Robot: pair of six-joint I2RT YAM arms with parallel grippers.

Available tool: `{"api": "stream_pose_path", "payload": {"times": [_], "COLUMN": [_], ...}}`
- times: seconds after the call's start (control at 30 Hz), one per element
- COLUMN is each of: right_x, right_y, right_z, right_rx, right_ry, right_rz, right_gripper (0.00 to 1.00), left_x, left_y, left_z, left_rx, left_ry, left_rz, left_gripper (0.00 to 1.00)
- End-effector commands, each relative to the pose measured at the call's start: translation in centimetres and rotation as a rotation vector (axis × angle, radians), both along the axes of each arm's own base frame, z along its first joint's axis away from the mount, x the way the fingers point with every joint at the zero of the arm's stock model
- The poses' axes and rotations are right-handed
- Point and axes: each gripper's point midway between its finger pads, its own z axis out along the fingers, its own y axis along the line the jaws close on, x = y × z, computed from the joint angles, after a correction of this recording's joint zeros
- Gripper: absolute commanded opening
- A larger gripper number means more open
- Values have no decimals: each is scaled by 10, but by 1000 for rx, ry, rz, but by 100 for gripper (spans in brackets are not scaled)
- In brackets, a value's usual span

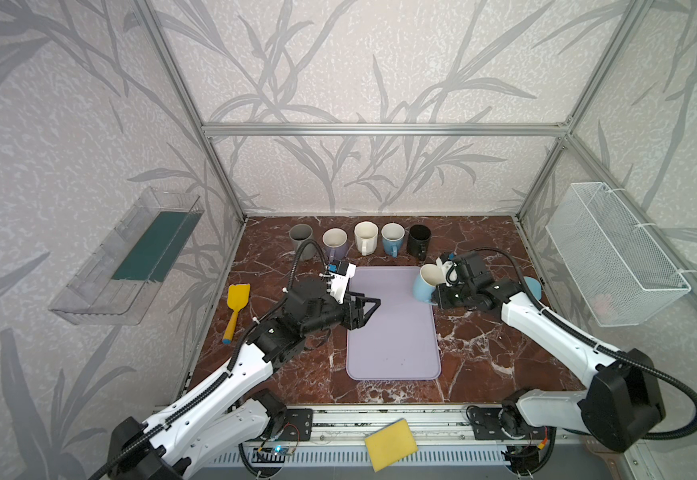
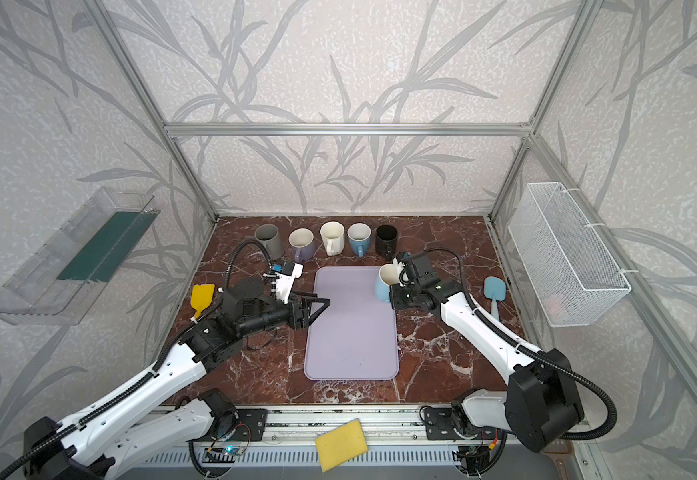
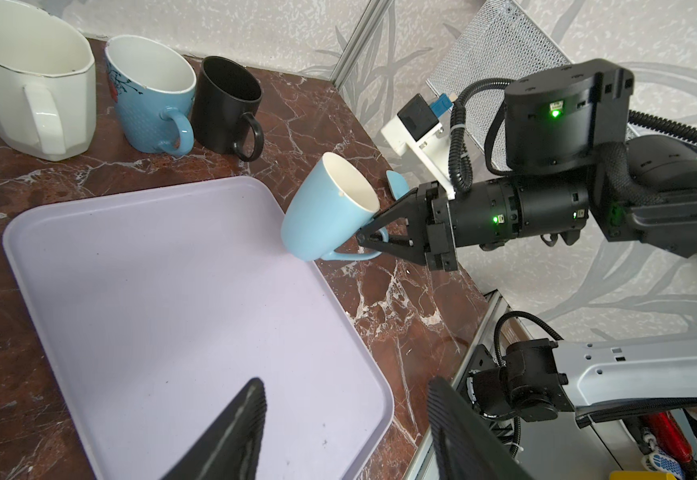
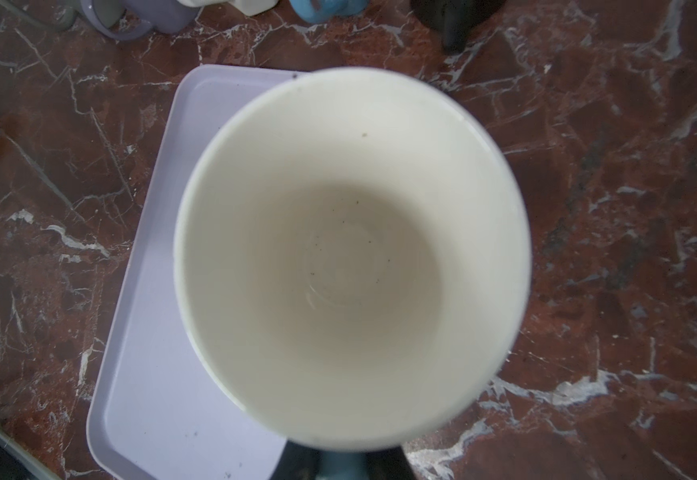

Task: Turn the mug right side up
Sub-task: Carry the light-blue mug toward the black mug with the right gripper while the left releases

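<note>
The mug (image 1: 425, 284) (image 2: 385, 282) is light blue outside and cream inside. It hangs tilted at the far right corner of the lilac tray (image 1: 392, 340) (image 2: 351, 345), mouth upward and leaning toward the right arm. My right gripper (image 1: 436, 291) (image 3: 365, 241) is shut on its handle. In the right wrist view the mug's inside (image 4: 351, 257) fills the middle of the frame and hides most of the gripper (image 4: 340, 461). My left gripper (image 1: 369, 312) (image 3: 344, 386) stands open and holds nothing, over the tray's (image 3: 151, 291) left side.
Several upright mugs line the back edge: grey (image 1: 301, 239), lilac (image 1: 335, 243), white (image 1: 366, 237), blue (image 1: 392, 239), black (image 1: 418, 240). A yellow spatula (image 1: 236, 305) lies at the left, a blue spatula (image 2: 494, 291) at the right. A wire basket (image 1: 613, 253) hangs on the right wall.
</note>
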Motion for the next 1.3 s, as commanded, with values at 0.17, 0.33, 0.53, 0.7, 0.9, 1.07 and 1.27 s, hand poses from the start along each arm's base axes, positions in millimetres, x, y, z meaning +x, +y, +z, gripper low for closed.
{"api": "stream_pose_path", "payload": {"times": [0.17,0.33,0.53,0.7,0.9,1.07,1.27], "right_x": [35,52,73,88,113,136,160], "right_y": [-27,-42,-61,-69,-74,-79,-82], "right_z": [31,30,28,26,19,9,-1], "right_rx": [-41,-65,-102,-119,-140,-172,-197], "right_ry": [-81,-74,-74,-67,-54,-29,3], "right_rz": [-60,-103,-150,-164,-182,-196,-203], "right_gripper": [0,0,0,0,0,0,0], "left_x": [2,1,-1,-4,-7,-9,-12], "left_y": [7,7,12,16,16,27,35], "left_z": [15,14,13,13,9,1,3], "left_rx": [11,17,32,33,10,49,62], "left_ry": [-45,-45,-48,-51,-17,-9,-33], "left_rz": [21,22,34,42,45,79,101], "left_gripper": [64,64,64,64,64,64,64]}}
